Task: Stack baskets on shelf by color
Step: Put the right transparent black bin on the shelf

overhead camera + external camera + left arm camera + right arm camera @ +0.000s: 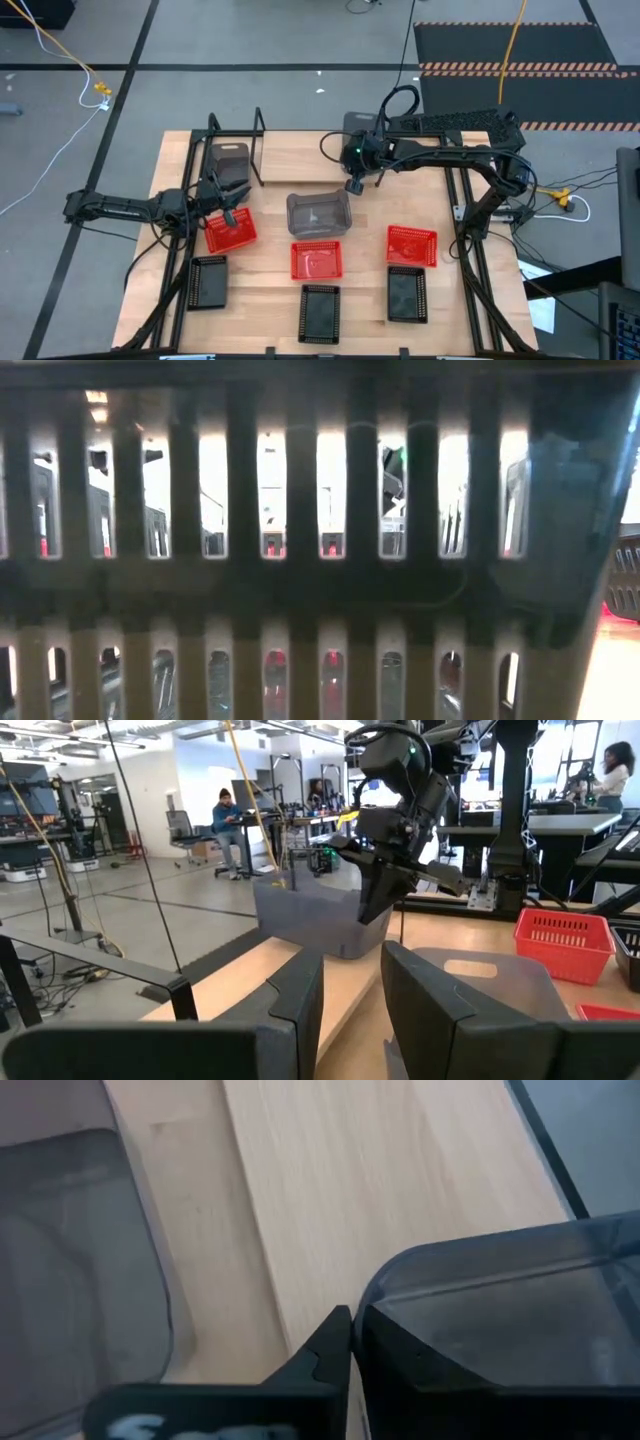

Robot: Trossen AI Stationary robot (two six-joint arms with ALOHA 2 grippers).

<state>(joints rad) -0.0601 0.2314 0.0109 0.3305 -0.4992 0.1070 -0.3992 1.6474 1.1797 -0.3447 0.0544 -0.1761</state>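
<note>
My right gripper (354, 187) is shut on a grey basket (320, 213) at the right end of the shelf, also seen in the left wrist view (320, 920). My left gripper (230, 200) is open at the left of the shelf (260, 130), where a second grey basket (228, 160) sits. In the left wrist view bare wood shows between its fingers (350, 1000), and a grey wall with a handle slot (470, 975) stands beside one of them. A third grey basket (80, 1250) rests on the table in front of the shelf. The red baskets (230, 232) (316, 260) (412, 245) and the black baskets (208, 283) (320, 312) (407, 295) rest on their bases in two near rows. My left gripper: I cannot tell whether its finger (420, 1010) touches the grey wall beside it. My right gripper holds the grey basket by its rim at a near left corner (372, 1295). One finger (330, 1345) is outside the wall and one inside, and both come from above, pointing down. The basket appears to rest on the shelf, slightly tilted.
A black basket's slotted wall (300, 540) stands right in front of the low camera and blocks most of that view. Black frame rails (470, 250) run along the table's sides. Bare wood (300, 160) lies between the shelf and the right arm. People sit at desks beyond the table (228, 820).
</note>
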